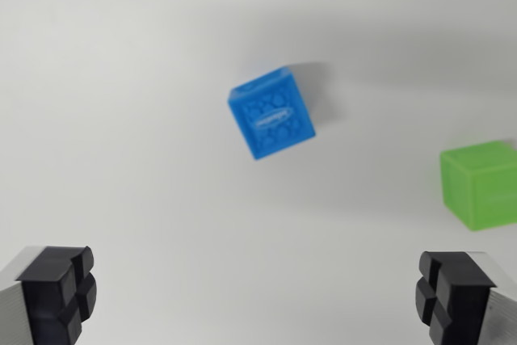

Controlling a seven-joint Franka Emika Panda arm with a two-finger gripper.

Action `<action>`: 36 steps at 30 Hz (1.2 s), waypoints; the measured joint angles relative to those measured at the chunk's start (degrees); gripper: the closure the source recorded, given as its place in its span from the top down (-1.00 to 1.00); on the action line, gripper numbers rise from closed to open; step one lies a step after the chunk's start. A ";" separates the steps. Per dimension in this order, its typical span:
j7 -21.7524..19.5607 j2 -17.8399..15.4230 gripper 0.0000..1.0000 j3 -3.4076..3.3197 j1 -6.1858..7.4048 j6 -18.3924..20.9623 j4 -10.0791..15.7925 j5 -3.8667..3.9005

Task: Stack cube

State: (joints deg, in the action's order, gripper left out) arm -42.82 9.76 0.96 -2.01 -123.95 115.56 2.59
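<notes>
My fingers (258, 296) are spread wide and empty, ready to straddle a cube; the blue cube (271, 113) sits ahead on the white counter (121, 119), the green cube (482, 184) apart at the wrist view's right

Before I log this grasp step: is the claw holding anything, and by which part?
Nothing is held. The claw is open and empty; the blue cube and green cube lie apart on the table.

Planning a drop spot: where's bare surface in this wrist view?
Bare: the whole left side, left of the blue plastic cube; also the wide strip between the cubes and the open black fingers. Tightest: the right edge, where the green plastic cube sits just above the right finger.
</notes>
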 joint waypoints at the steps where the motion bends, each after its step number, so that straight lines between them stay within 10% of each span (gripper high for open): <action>1: 0.38 0.16 1.00 0.00 -0.04 -0.39 0.22 -0.01; 36: 18.85 10.42 1.00 0.38 -2.22 -18.41 7.12 -0.78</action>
State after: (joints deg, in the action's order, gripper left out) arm -23.97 20.18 1.34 -4.23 -142.36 122.68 1.81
